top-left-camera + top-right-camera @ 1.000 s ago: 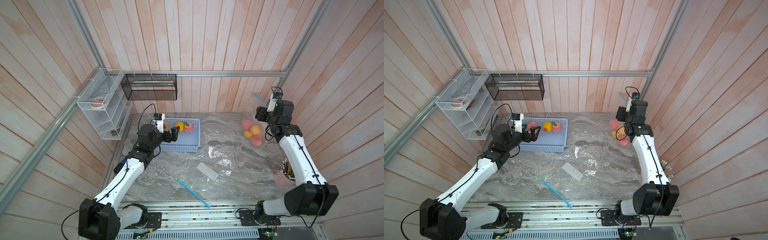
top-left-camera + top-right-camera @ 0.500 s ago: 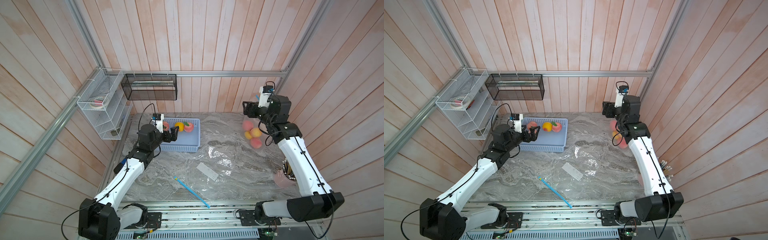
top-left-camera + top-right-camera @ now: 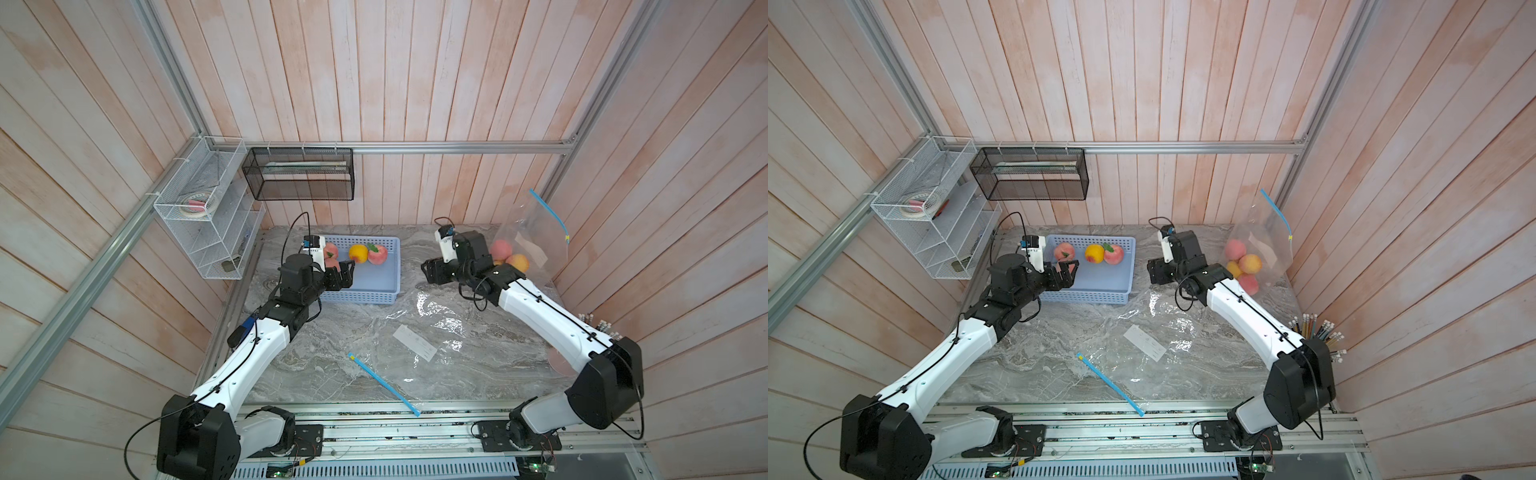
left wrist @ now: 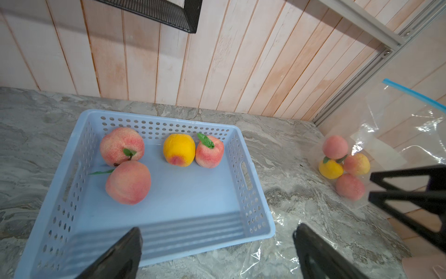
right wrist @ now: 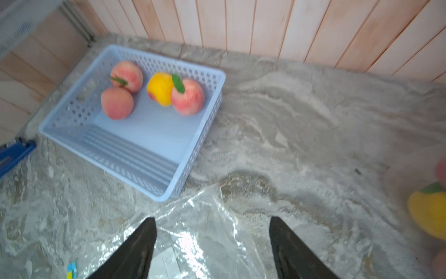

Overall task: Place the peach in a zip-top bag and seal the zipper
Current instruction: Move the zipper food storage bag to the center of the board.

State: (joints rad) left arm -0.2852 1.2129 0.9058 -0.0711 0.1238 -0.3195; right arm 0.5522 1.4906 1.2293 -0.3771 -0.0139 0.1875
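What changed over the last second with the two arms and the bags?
The right gripper swung away from the filled zip-top bag by the right wall, toward the table's middle and lower, jaws open, ending over the edge of the empty zip-top bag. Nothing was visibly taken or let go. The left gripper stayed open at the blue basket. The filled bag's top tipped right, toward the wall; the empty bag and the basket's peaches kept their places.

- left gripper over the blue basket, beside a peach
- right gripper above the table, between basket and propped-up zip-top bag (fruit inside, by the right wall)
- second clear bag flat mid-table, blue zipper toward the front
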